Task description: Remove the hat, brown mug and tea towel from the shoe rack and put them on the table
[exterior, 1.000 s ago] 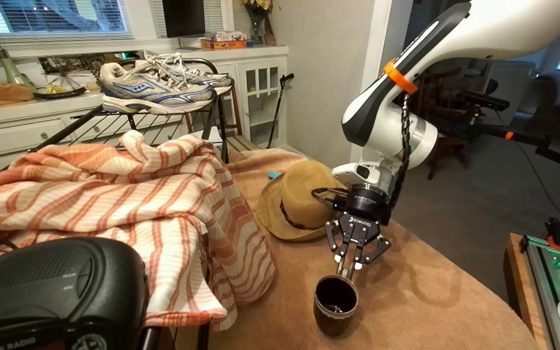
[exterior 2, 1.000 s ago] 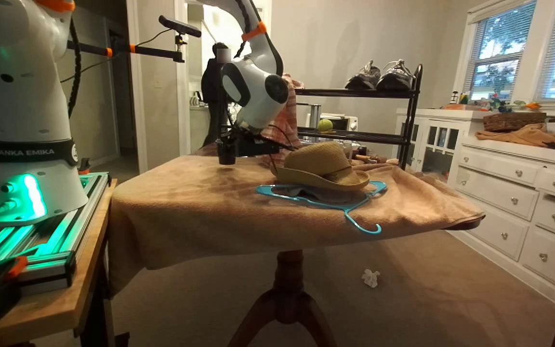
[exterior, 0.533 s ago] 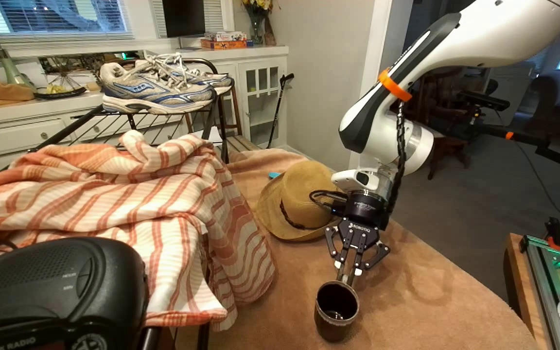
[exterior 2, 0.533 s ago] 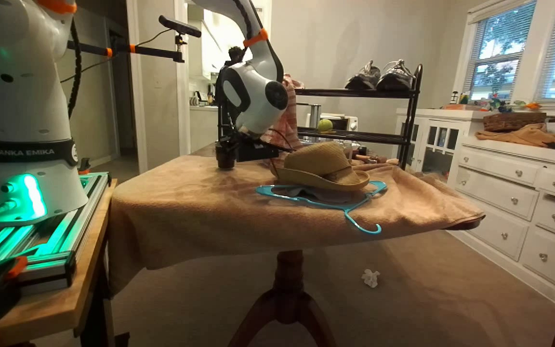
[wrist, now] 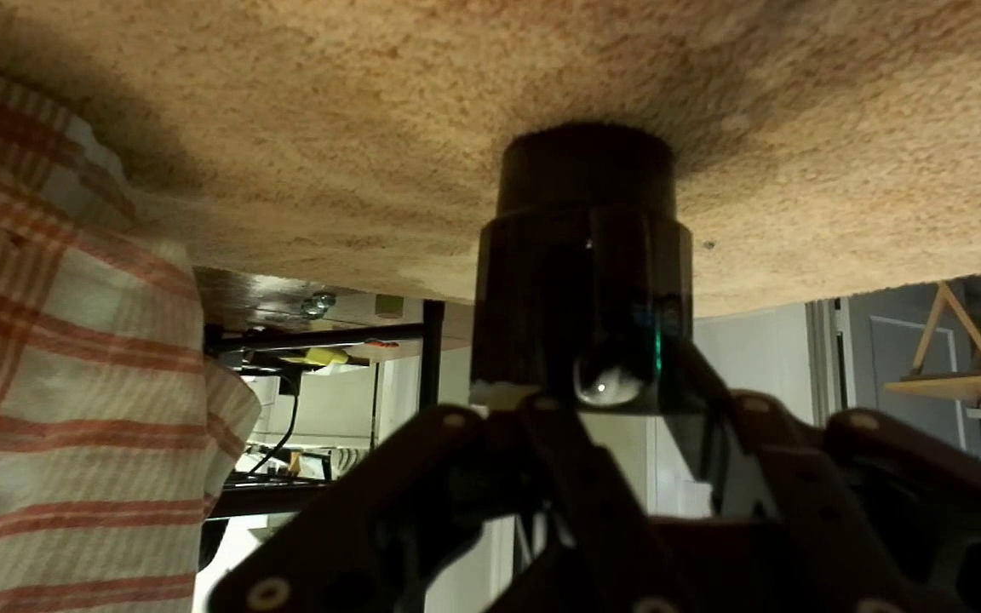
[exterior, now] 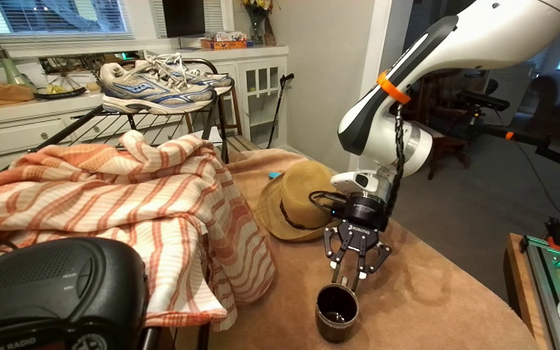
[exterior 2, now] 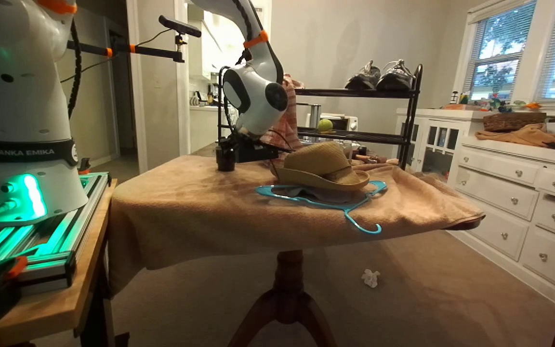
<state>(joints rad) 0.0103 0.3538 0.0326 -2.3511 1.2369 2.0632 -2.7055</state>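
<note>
The brown mug (exterior: 336,322) stands upright on the cloth-covered table (exterior: 435,296); it also shows in the wrist view (wrist: 580,289). My gripper (exterior: 345,283) is low over the table, its fingers spread on either side of the mug's handle with gaps. The straw hat (exterior: 304,194) lies on the table behind the gripper, and also shows in an exterior view (exterior 2: 318,161). The striped tea towel (exterior: 153,194) is draped over the shoe rack (exterior 2: 335,92) and hangs down beside the table; it fills the left of the wrist view (wrist: 73,383).
Sneakers (exterior: 158,90) sit on the rack's top shelf. A black clock radio (exterior: 56,287) stands in front of the towel. A blue hanger (exterior 2: 301,198) lies by the hat at the table edge. A green ball (exterior 2: 325,125) is on the lower shelf.
The gripper and mug came down slightly to the table. The fingers, close together on the handle before, have spread apart. The hat and towel have not moved.
</note>
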